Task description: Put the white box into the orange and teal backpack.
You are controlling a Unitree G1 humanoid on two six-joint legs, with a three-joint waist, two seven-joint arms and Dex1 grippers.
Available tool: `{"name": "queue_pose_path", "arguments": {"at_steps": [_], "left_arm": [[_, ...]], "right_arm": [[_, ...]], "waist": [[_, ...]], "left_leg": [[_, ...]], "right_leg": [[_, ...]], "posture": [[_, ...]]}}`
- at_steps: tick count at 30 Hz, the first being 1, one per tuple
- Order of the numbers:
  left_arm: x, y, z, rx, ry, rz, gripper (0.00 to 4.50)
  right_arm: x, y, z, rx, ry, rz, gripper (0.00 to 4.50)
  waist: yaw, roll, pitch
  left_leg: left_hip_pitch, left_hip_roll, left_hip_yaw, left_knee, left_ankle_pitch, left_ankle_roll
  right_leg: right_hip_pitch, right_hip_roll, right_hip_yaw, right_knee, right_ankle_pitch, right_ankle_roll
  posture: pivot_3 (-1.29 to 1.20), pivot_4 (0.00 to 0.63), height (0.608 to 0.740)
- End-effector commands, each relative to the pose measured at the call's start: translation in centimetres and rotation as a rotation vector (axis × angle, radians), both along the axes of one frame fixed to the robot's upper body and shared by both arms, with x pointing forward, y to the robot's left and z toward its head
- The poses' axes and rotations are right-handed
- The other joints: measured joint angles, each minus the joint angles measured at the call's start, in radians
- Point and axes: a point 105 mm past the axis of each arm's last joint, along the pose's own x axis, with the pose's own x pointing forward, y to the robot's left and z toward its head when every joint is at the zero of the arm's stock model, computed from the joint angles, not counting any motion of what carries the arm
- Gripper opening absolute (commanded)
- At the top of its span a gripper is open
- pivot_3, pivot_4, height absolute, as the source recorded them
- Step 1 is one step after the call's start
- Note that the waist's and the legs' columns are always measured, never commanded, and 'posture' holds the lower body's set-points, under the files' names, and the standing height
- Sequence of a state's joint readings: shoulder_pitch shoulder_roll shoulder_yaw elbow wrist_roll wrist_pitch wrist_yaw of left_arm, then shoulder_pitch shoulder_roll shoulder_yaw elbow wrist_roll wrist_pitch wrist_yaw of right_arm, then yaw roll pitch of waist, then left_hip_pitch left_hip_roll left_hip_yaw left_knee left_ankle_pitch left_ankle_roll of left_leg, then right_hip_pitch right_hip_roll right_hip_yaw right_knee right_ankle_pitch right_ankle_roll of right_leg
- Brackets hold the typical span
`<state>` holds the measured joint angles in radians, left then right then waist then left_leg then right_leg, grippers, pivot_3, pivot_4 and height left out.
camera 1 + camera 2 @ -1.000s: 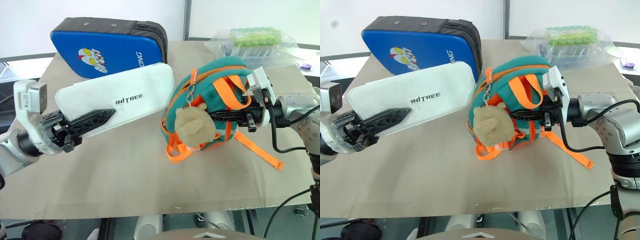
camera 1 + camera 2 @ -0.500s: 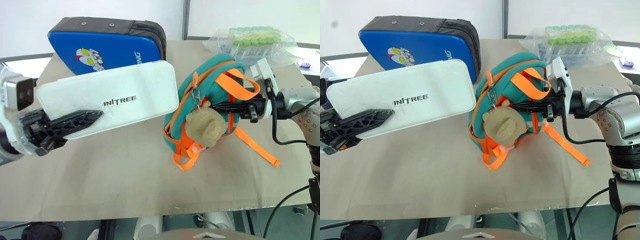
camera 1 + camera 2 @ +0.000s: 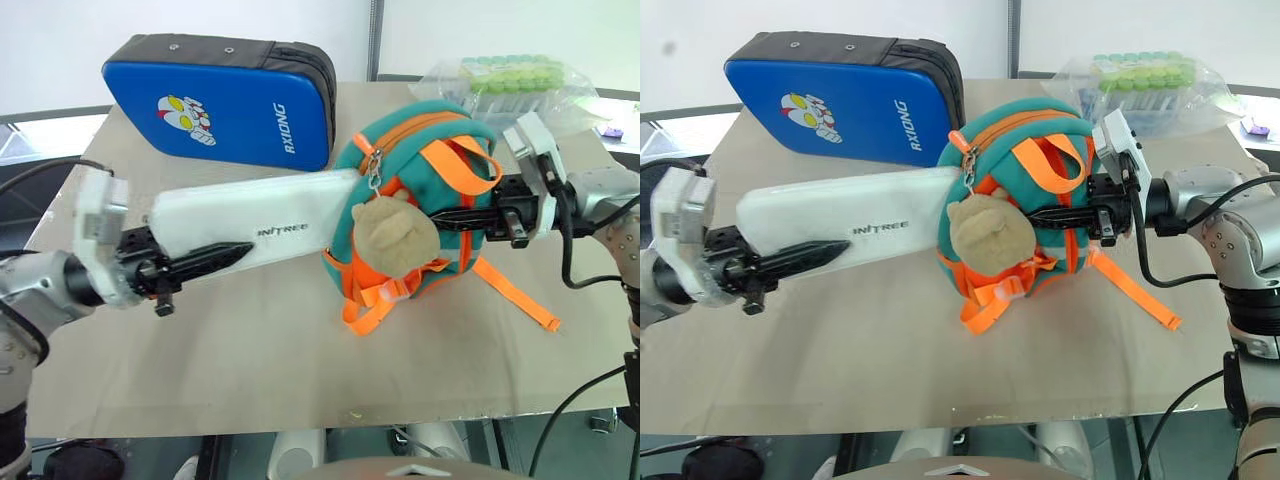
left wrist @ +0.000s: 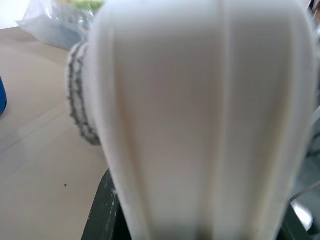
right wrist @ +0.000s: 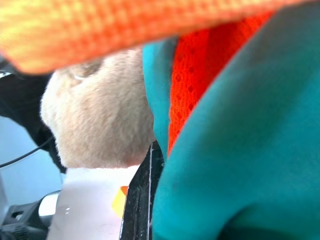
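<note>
Feeding white box point(image 3: 255, 217), pinched in left end effector point(image 3: 215, 258), toward 3 o'clock into orange and teal backpack point(image 3: 425, 215); keep it level while right end effector point(image 3: 455, 215), pressed on fabric, holds mouth open.

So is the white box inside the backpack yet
Partly: the white box's far end passes behind the backpack's open rim, the rest sticking out in the left hand.

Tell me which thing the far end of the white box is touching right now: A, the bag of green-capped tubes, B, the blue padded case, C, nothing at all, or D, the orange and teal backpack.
D: the white box, held by the left hand, reaches the open side of the orange and teal backpack that the right hand grips.
</note>
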<state>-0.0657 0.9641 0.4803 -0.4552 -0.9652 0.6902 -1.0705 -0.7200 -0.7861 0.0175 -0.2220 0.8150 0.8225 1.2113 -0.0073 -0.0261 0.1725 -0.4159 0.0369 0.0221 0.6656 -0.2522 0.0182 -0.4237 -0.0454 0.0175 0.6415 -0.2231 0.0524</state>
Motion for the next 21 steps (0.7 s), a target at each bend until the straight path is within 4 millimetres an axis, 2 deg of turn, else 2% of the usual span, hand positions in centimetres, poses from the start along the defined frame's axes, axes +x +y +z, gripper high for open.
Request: {"name": "queue_pose_path", "arguments": {"at_steps": [1, 5, 8, 12, 16, 17, 18, 21], "left_arm": [[1.1, -3.2, 0.8, 0.089, -0.098, -0.002, 1.06], [2.9, -6.6, 2.2, 0.113, -0.125, -0.028, 1.06], [4.2, -9.6, 2.4, 0.221, -0.127, -0.065, 1.06], [5.8, -13.0, 2.0, 0.298, -0.11, -0.105, 1.06], [6.7, -15.4, -0.4, 0.353, -0.11, -0.152, 1.06], [6.9, -15.5, -0.8, 0.348, -0.096, -0.154, 2.07], [7.2, -15.2, -1.2, 0.352, -0.1, -0.143, 2.37], [7.8, -12.8, 0.1, 0.263, -0.077, -0.073, 3.93]], "right_arm": [[-1.7, 0.7, 2.8, 0.041, -0.111, 0.08, 0.05], [-2.2, 1.6, 2.8, 0.04, -0.137, 0.118, 0.05], [-2.5, 2.2, 2.5, 0.041, -0.149, 0.134, 0.05], [-2.8, 3.0, 2.1, 0.047, -0.163, 0.137, 0.05], [-2.5, 2.9, 1.0, 0.042, -0.17, 0.075, 0.05], [-2.3, 2.8, 0.9, 0.042, -0.168, 0.057, 0.0], [-2.2, 2.7, 0.7, 0.041, -0.165, 0.038, 0.0], [-1.0, 2.0, 0.2, 0.009, -0.183, -0.066, 0.0]], "waist": [[0.006, 0.0, 0.0], [0.013, 0.0, 0.0], [0.019, -0.001, 0.0], [0.02, -0.001, 0.0], [0.017, -0.001, 0.0], [0.019, -0.001, 0.0], [0.019, -0.001, 0.0], [0.013, -0.001, 0.0]], "left_leg": [[0.0, 0.0, -0.001, 0.001, 0.0, 0.0], [0.0, 0.0, -0.001, 0.003, 0.0, 0.0], [0.0, 0.0, -0.003, 0.004, 0.0, 0.0], [0.0, -0.001, -0.002, 0.004, 0.0, 0.0], [0.0, 0.0, -0.003, 0.003, 0.0, 0.0], [0.0, 0.0, -0.003, 0.003, 0.0, 0.0], [0.0, 0.0, -0.003, 0.003, 0.0, 0.0], [0.001, 0.0, -0.002, 0.003, 0.0, 0.0]], "right_leg": [[0.0, 0.0, 0.0, 0.001, 0.0, 0.0], [0.002, 0.001, 0.0, 0.002, 0.0, 0.001], [0.003, 0.002, -0.001, 0.001, 0.001, 0.001], [0.003, 0.002, -0.001, 0.001, 0.001, 0.001], [0.002, 0.002, 0.0, 0.001, 0.0, 0.001], [0.002, 0.002, -0.001, 0.001, 0.0, 0.001], [0.002, 0.003, -0.001, 0.001, 0.0, 0.001], [0.002, 0.003, 0.0, 0.002, 0.0, 0.001]], "posture": [[0.0, 0.15, 0.74], [0.0, 0.15, 0.74], [0.0, 0.15, 0.74], [0.0, 0.15, 0.74], [0.0, 0.15, 0.74], [0.0, 0.15, 0.74], [0.0, 0.15, 0.74], [0.0, 0.15, 0.74]]}}
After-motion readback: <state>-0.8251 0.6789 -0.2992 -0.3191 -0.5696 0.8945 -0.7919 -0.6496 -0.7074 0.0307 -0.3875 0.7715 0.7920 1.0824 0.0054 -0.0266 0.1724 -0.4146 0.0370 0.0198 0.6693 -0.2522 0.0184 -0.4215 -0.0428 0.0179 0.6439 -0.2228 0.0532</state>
